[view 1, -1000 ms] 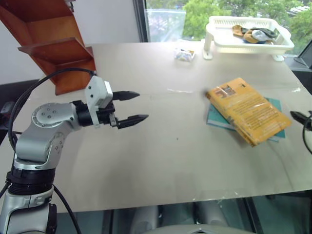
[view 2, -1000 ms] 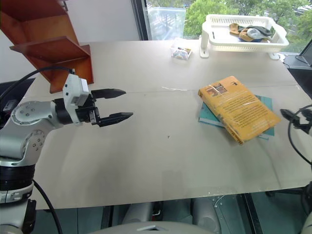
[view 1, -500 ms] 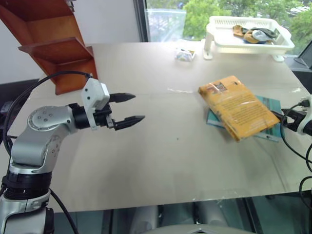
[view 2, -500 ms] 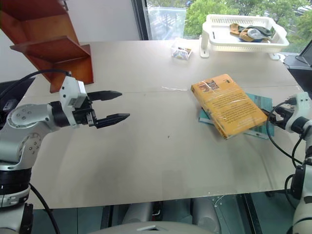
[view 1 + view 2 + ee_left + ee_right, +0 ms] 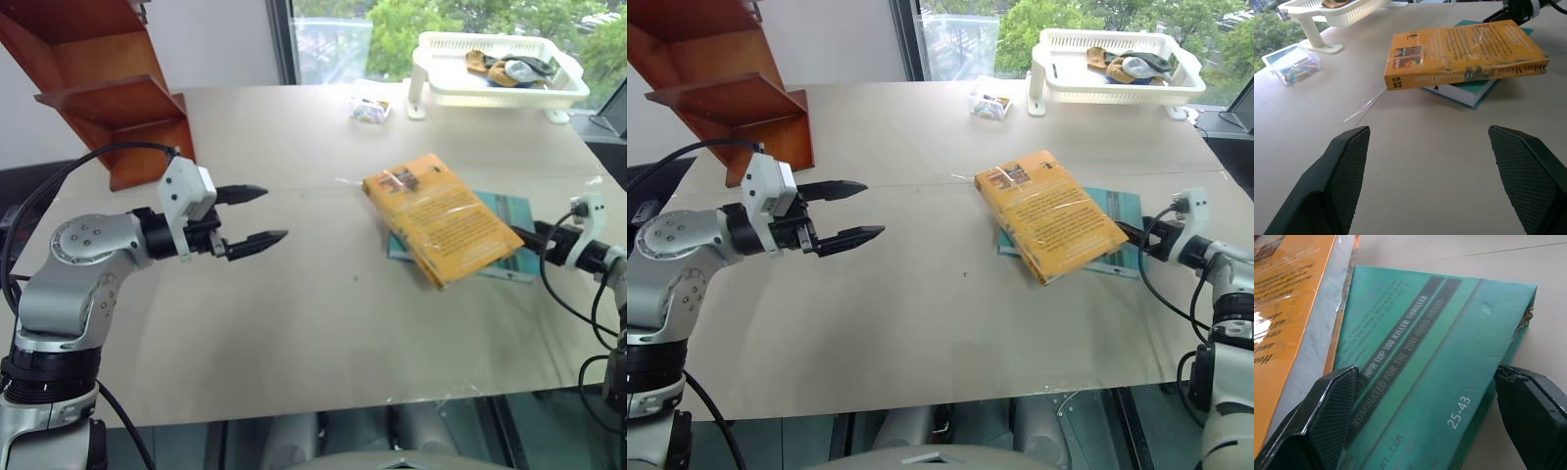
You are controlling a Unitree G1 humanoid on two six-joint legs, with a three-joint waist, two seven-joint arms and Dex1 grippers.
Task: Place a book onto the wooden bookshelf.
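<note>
The thick orange-yellow book (image 5: 439, 217) lies flat on a thinner teal book (image 5: 508, 210), right of the table's middle. My right gripper (image 5: 1130, 238) reaches in level from the right edge. Its fingers stand open at the teal book's (image 5: 1420, 362) near end, one over its cover, the other just past its edge, and the orange book's edge (image 5: 1288, 308) shows beyond. My left gripper (image 5: 275, 214) hovers open over the table's left part, pointing toward the book (image 5: 1464, 46) and well short of it. The wooden bookshelf (image 5: 108, 88) stands at the far left corner.
A white basket tray (image 5: 490, 95) with small items stands on legs at the far right. A small clear box (image 5: 370, 110) lies beside it. Bare tabletop (image 5: 333, 323) stretches between the grippers and toward the front edge.
My right gripper has come in from the right edge, and both books have slid leftward together and turned a little. The left gripper has stayed where it was.
</note>
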